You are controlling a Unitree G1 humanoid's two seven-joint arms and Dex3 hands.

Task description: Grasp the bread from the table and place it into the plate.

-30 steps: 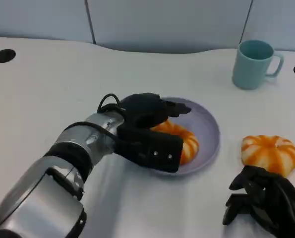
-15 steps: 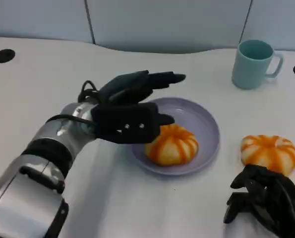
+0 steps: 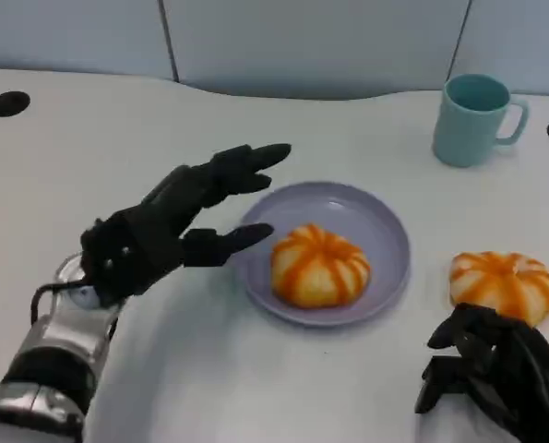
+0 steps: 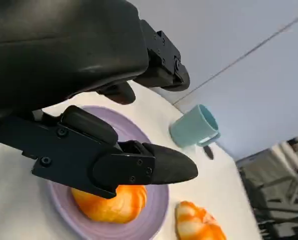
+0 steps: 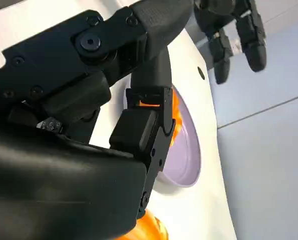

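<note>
Now one bread (image 3: pixel 319 266) lies inside the purple plate (image 3: pixel 385 231)

Left hand (image 3: pixel 168 226) hovers at 9 o'clock of the plate, fingers spread, holding nothing; a second bread (image 3: pixel 501 285) lies on the counter (image 3: pixel 89 157) at 3 o'clock; right hand (image 3: pixel 491 378) has fingers curled, empty; a teal mug (image 3: pixel 474 119) at 1 o'clock.

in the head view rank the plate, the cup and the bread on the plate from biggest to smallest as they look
1. plate, clearly widest.
2. and 3. bread on the plate and cup look close in size; the cup stands farther from the camera, so I won't rank them.
</note>
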